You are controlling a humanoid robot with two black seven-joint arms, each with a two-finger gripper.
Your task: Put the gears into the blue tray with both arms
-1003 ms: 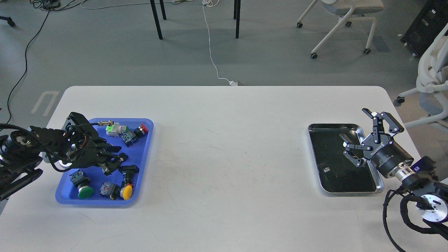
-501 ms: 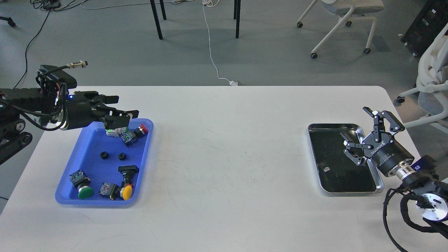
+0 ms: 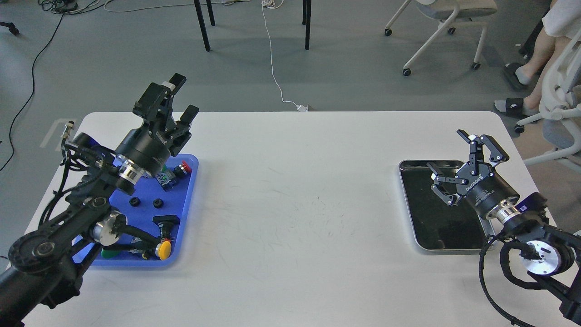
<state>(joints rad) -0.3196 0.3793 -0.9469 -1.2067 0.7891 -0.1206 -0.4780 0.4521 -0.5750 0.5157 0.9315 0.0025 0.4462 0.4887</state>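
Observation:
Two small black gears (image 3: 134, 201) (image 3: 158, 203) lie side by side on the floor of the blue tray (image 3: 187, 200) at the table's left. My left gripper (image 3: 184, 97) is raised above the tray's far end, fingers pointing up and away, open and empty. My right gripper (image 3: 449, 156) hangs open over the far part of the silver metal tray (image 3: 411, 206) at the right, nothing between its fingers.
The blue tray also holds several push-button switches, among them a yellow-capped one (image 3: 163, 249) and a red-capped one (image 3: 183, 168); my left arm covers part of them. A chair (image 3: 447, 27) and a seated person's legs (image 3: 529, 54) are beyond the table's far right.
My left arm has swung over the blue tray and its gripper has risen and turned upward. My right gripper has shifted slightly left over the silver tray. A person has come into view.

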